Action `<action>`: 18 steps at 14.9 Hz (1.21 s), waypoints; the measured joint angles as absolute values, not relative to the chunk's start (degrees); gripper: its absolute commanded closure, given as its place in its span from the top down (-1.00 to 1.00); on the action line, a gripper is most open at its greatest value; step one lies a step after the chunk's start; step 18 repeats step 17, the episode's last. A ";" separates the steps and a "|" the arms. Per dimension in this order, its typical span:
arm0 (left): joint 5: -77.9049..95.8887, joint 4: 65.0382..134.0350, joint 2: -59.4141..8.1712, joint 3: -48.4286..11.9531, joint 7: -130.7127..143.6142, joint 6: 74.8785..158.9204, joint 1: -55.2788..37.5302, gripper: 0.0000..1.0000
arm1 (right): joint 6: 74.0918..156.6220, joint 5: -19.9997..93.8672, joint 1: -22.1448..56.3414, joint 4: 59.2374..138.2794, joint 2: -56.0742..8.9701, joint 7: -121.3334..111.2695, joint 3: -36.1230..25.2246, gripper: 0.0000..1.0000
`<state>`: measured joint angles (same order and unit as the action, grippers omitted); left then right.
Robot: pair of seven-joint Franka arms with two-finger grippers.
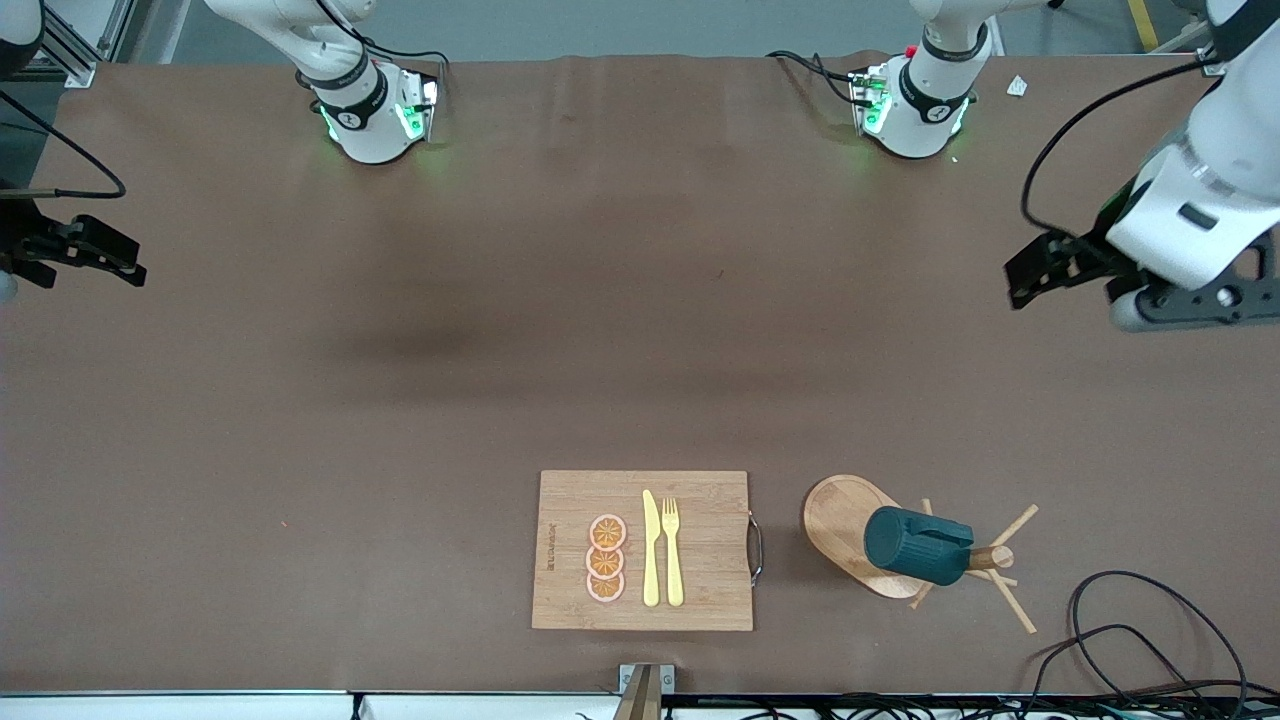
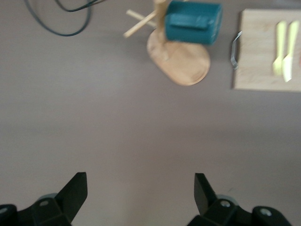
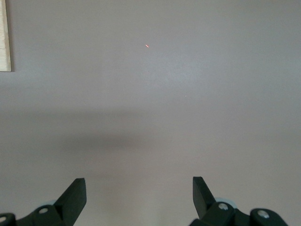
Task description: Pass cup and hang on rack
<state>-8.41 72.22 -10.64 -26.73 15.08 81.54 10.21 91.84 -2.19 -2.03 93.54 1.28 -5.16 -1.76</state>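
The dark teal cup [image 1: 915,545] hangs on its side on a peg of the wooden rack [image 1: 835,520], near the front edge toward the left arm's end. Both also show in the left wrist view: cup [image 2: 193,22], rack [image 2: 181,63]. My left gripper [image 1: 1020,280] is open and empty over bare table at the left arm's end, well apart from the rack; its fingers [image 2: 77,186] frame bare table. My right gripper [image 1: 135,270] is open and empty over bare table at the right arm's end; its fingers [image 3: 77,188] hold nothing.
A bamboo cutting board [image 1: 700,600] lies beside the rack, toward the right arm's end, with a yellow knife [image 1: 651,548], a yellow fork [image 1: 672,550] and orange slices [image 1: 606,558] on it. A black cable [image 1: 1130,620] loops near the rack at the front corner.
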 measured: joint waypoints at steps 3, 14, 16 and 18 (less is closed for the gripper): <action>-6.70 74.37 -6.12 -17.17 10.04 79.03 3.55 1.00 | 91.84 -2.19 -2.03 93.53 1.28 -5.16 -1.75 1.00; -2.02 85.94 3.57 -8.12 9.19 79.11 0.09 1.00 | 91.83 -2.18 -2.03 93.52 1.27 -5.17 -1.74 1.00; -2.02 86.58 3.67 -8.04 8.92 79.51 0.11 1.00 | 91.83 -2.19 -2.03 93.52 1.27 -5.17 -1.74 1.00; -2.02 86.72 3.68 -8.04 8.67 79.63 0.11 1.00 | 91.83 -2.19 -2.03 93.52 1.27 -5.17 -1.74 1.00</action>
